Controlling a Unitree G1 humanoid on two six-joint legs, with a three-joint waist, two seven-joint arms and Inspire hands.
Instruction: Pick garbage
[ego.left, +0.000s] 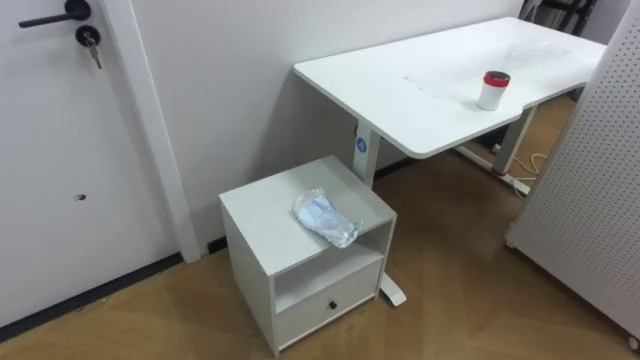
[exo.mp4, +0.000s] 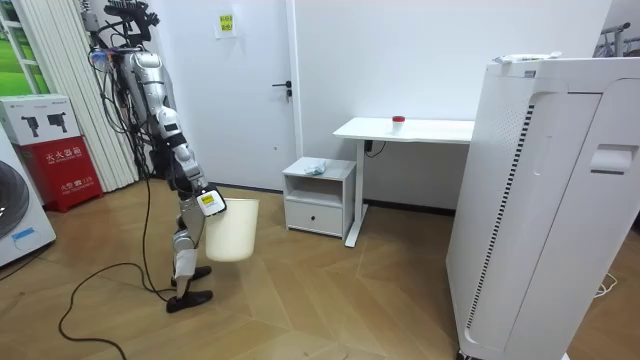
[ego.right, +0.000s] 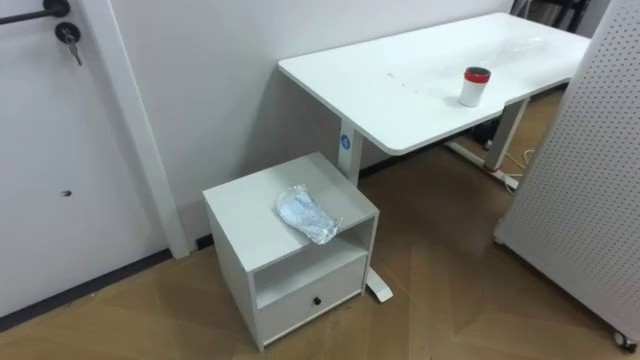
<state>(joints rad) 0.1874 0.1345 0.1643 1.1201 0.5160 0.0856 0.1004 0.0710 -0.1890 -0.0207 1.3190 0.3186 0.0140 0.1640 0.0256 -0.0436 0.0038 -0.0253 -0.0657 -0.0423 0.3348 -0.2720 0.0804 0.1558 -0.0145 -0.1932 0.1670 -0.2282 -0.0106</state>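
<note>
A crumpled clear-and-bluish plastic bag (ego.left: 326, 217) lies on top of a small white bedside cabinet (ego.left: 262, 206) with an open shelf and a drawer, by the wall. The same bag (ego.right: 307, 214) rests near the cabinet top's front right part. In the room view I stand a few steps from that cabinet (exo.mp4: 337, 170), leaning towards it. My right hand (exo.mp4: 205, 200) hangs low and carries a cream waste bin (exo.mp4: 232, 232) by its rim, off the floor.
A white desk (ego.left: 420, 90) right of the cabinet bears a white cup with a red lid (ego.left: 493, 90). A white door (ego.left: 60, 150) is at the left and a white perforated panel (ego.left: 600, 170) at the right. The panel is the side of a tall white appliance (exo.mp4: 545, 200).
</note>
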